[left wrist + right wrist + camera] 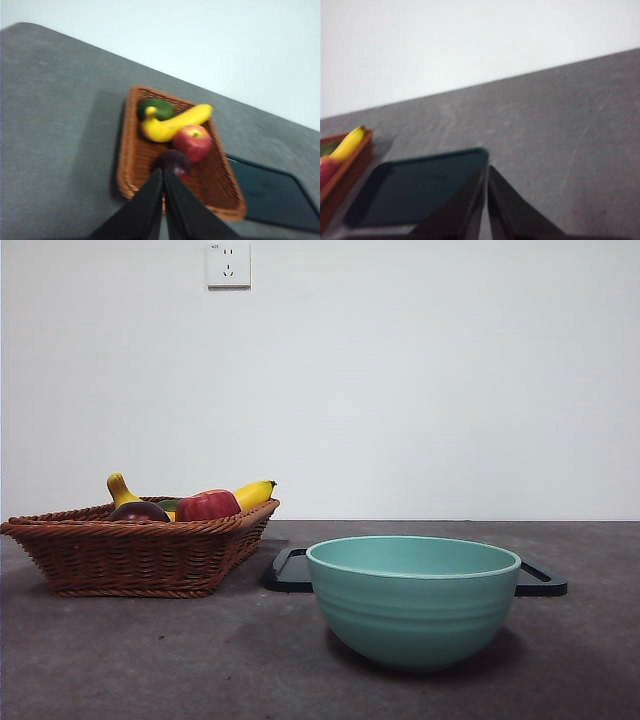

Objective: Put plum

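The dark maroon plum point(139, 511) lies in the wicker basket point(130, 555), touching the red apple point(207, 505).

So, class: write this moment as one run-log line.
plum: in basket, untouched | left gripper: shut, short of basket | right gripper: shut, short of tray | bowl: empty

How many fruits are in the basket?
4, all in the basket: a plum, a red apple beside it, a banana, and a green fruit behind the banana. More could be hidden underneath.

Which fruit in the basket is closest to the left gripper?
The plum, dark maroon, just beyond the left gripper; the red apple and banana lie farther.
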`<state>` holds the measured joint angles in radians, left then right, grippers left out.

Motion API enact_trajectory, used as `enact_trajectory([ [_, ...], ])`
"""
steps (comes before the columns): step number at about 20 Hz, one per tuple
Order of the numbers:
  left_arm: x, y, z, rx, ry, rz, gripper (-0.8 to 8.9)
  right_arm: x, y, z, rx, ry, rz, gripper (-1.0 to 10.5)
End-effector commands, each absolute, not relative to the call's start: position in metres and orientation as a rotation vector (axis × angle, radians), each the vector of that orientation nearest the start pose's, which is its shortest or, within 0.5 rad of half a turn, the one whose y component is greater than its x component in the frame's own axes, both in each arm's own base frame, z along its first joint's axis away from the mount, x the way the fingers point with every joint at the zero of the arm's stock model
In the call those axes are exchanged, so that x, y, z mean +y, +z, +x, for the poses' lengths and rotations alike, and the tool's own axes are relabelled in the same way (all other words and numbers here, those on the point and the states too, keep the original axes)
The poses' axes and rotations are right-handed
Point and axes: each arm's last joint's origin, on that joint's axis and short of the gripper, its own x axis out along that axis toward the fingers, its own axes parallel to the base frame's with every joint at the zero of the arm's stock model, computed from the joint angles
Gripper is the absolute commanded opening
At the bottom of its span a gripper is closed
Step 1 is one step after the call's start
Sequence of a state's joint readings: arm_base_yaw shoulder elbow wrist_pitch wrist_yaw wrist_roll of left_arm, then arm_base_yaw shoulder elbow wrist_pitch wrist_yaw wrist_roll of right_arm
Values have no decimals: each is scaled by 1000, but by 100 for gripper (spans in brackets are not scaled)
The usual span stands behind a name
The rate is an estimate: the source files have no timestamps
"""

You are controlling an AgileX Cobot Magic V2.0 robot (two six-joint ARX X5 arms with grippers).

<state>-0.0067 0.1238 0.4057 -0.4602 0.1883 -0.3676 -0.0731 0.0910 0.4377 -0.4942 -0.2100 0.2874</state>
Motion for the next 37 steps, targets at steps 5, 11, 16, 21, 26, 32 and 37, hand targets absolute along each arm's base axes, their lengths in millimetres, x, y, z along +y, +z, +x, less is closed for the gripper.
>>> enact_trajectory([
  [5, -10, 278, 71, 316, -302, -266, 9, 6, 283, 61, 354, 274, 238, 6],
  [11, -14, 293, 77, 450, -436, -224, 9, 10, 302, 65, 487, 398, 198, 6],
  [16, -17, 302, 84, 557, -537, -200, 9, 14, 316, 70, 556, 476, 194, 6],
  [21, -22, 311, 90, 652, -626, -161, 9, 21, 322, 78, 729, 572, 148, 6],
  [26, -25, 311, 90, 727, -665, -130, 9, 29, 317, 83, 827, 657, 106, 6],
  [32, -25, 311, 90, 725, -664, -130, 68, 30, 317, 83, 830, 674, 98, 33],
  [37, -25, 311, 90, 730, -658, -146, 425, 30, 317, 83, 832, 670, 105, 373],
])
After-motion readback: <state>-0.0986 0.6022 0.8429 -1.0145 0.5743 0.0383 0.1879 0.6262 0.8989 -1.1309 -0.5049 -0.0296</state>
